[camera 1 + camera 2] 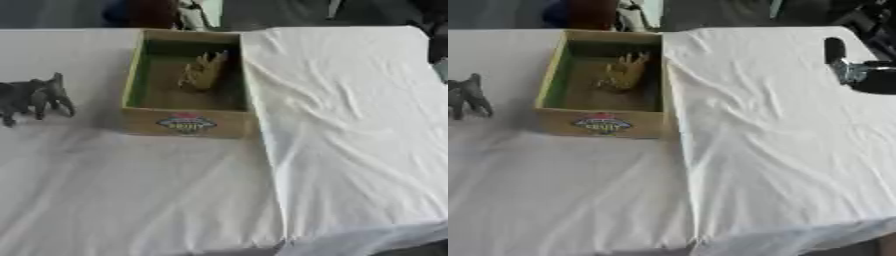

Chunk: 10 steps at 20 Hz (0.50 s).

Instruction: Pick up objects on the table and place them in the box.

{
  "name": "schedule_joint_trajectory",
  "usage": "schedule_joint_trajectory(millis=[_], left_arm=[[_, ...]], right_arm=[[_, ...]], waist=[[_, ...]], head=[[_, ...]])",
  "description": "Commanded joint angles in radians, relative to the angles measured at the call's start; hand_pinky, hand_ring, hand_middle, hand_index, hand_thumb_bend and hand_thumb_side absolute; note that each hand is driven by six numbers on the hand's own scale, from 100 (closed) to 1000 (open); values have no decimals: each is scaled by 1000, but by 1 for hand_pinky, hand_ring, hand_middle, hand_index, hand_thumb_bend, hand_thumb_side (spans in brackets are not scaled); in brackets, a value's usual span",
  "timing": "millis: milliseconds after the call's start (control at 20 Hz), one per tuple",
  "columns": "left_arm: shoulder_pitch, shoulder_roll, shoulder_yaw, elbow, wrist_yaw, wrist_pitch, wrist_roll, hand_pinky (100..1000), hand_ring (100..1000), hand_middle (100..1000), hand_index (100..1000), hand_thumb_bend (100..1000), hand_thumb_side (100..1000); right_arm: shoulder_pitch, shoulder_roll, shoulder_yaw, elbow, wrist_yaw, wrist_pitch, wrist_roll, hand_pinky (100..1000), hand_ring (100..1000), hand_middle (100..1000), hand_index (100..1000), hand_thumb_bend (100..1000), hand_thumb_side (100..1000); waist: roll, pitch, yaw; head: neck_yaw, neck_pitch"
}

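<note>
box: a cardboard box [186,122] is sitting open on the white cloth [350,150], toward the far side of the table.
inside the box: a small yellow toy [203,71] is already lying in it, near the back wall.
toy still out: a dark grey animal toy [33,97], maybe an elephant, is standing on its legs at the left edge of the table, near the box but not touching it.
right hand: a black and silver part of the right hand [855,70] is showing at the right edge in the right eye view. it is not touching any toy, and i cannot tell if its fingers are open or curled.
left hand: it is not showing at all.
how the toy will feel: it is probably light and hard, like plastic. it is looking smooth, so it could be slipping. the thin legs and trunk are poor spots to grab.
where to hold: taking it around the fat middle of the body is looking best.
</note>
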Motion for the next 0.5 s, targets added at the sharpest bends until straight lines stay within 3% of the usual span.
schedule_joint_trajectory(millis=[50,500], left_arm=[[-26,5,-4,46,-44,-41,-8,769,815,678,810,636,527],[-37,-49,-22,106,-164,-69,55,745,770,651,801,601,514]], right_arm=[[-9,-34,-22,-4,-51,-101,139,590,602,598,781,110,100],[-2,-26,-46,21,-171,-101,258,587,596,592,775,100,100]], waist=[[1,-10,-7],[-4,3,-33]], head=[[7,6],[11,3]])
